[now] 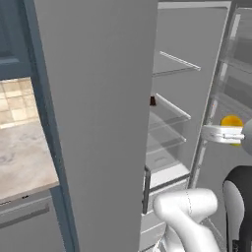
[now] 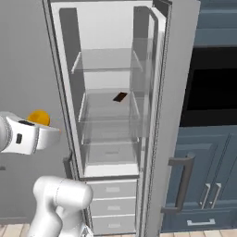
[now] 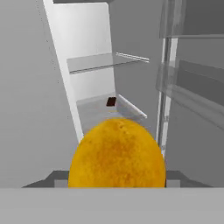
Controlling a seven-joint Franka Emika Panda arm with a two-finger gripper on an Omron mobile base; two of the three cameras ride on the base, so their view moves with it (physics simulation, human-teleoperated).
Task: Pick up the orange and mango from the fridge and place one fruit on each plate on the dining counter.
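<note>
Grey fridge (image 2: pixel 115 115) fills the scene, its compartment standing open with pale walls and glass shelves (image 2: pixel 109 60) stacked one above another. Seen from the left base view, a stretch of beige marbled counter (image 1: pixel 22 152) lies at the far left beneath a tiled wall, then comes the broad grey face of a fridge door (image 1: pixel 98 123), then the open interior, and at the far right the white arm's hand with the orange (image 1: pixel 231 121) showing just above it. A small dark brown item (image 1: pixel 152 101) sits on a middle shelf, well back inside.

From the right base view the order runs the other way: the gripper (image 2: pixel 44 127) is at the left edge, outside the compartment and in front of the grey door panel, with the orange (image 2: pixel 38 116) peeking over the hand. To the right are the shelves and the dark item (image 2: pixel 120 96), then white drawers (image 2: pixel 113 203) at the bottom, then blue cabinets (image 2: pixel 203 185) with bar handles.

Along the hand view the orange (image 3: pixel 117 153) bulges large at the bottom centre, hiding the fingertips; the jaws pinch it from both sides. Beyond it lie the shelves and the dark item (image 3: pixel 111 101). The mango cannot be made out on any shelf.
</note>
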